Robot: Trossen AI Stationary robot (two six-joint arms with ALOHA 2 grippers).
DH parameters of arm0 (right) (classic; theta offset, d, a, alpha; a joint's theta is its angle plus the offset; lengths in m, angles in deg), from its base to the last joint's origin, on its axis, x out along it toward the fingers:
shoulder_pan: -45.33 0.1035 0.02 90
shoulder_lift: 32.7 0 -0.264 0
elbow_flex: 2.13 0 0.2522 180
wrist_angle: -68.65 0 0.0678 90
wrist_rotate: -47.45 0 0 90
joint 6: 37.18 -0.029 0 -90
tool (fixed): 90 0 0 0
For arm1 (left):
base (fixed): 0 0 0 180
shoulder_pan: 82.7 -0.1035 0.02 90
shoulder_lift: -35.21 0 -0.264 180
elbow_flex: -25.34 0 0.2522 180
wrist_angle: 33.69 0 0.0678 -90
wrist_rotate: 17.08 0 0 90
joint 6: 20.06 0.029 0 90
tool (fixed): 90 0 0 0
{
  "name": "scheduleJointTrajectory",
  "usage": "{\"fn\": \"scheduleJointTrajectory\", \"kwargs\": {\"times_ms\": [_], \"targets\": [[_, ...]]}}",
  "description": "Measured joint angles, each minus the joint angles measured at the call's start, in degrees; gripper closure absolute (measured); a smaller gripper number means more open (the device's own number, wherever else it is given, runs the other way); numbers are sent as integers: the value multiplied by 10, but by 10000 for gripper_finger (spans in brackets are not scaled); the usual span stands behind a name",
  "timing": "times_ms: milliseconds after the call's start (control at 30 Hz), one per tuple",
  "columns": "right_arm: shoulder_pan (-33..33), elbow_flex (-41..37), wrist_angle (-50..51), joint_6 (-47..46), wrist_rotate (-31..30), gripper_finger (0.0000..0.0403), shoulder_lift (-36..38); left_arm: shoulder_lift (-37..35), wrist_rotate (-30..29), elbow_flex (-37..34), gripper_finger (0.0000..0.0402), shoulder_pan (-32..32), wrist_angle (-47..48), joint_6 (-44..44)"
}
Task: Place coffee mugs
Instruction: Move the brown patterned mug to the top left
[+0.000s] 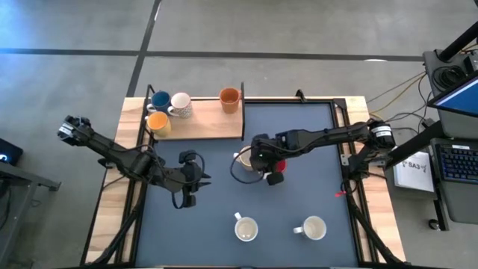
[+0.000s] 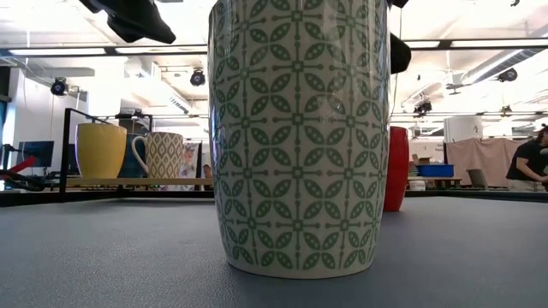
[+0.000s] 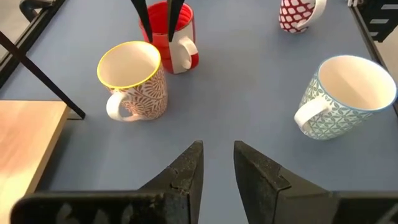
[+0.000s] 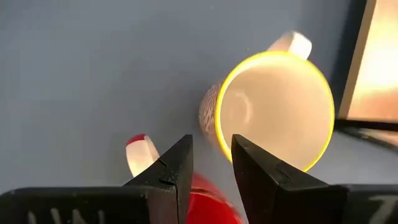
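Tabletop: right gripper (image 4: 210, 165) over red mug (image 4: 208, 200)

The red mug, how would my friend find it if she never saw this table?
Start at the dark blue mat covering the table's middle, and find the right gripper hanging over it. Right under those fingers stands the glossy red ceramic mug with a white handle. Its neighbour, a patterned mug with a yellow rim, is cream inside; this one is plain red.

Right gripper (image 1: 270, 166) above red mug (image 1: 279, 165), beside cream mug (image 1: 244, 160).
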Motion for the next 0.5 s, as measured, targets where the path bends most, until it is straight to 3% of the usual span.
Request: {"fn": "scheduleJointTrajectory", "kwargs": {"times_ms": [500], "targets": [[-3,-30,-60,51,-3,305,0,-1,2,0,328,0,28,-18]]}}
